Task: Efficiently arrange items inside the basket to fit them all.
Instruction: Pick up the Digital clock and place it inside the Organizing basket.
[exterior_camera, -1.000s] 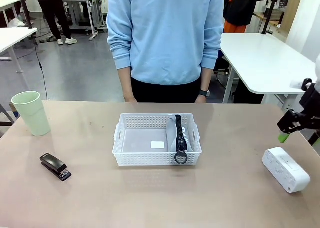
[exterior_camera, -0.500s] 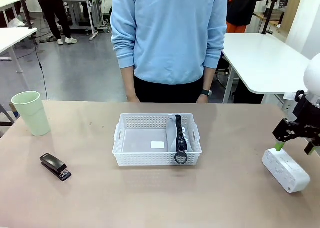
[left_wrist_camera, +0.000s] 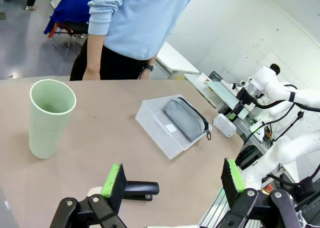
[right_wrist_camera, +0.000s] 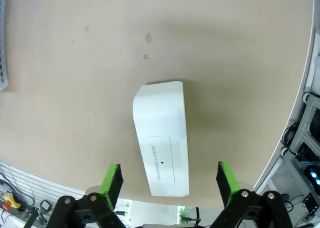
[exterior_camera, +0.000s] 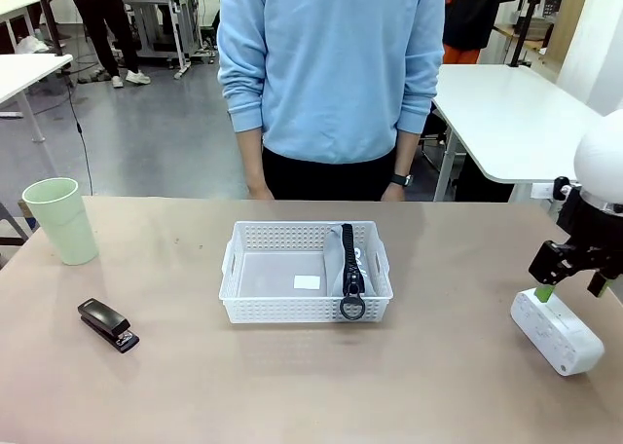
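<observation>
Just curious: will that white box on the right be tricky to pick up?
Likely stiff: the white box looks like hard moulded plastic. Its smooth rounded edges might slip in a grip. Lying flat, it seems unlikely to roll.

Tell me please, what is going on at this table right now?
The right gripper hangs open just above the white box, which lies on the table at the right. The basket in the middle holds the grey pouch, along its right wall. The green cup and the black stapler are on the left, outside the basket, with the open left gripper above that side. The person stands at the far side, arms down.
</observation>
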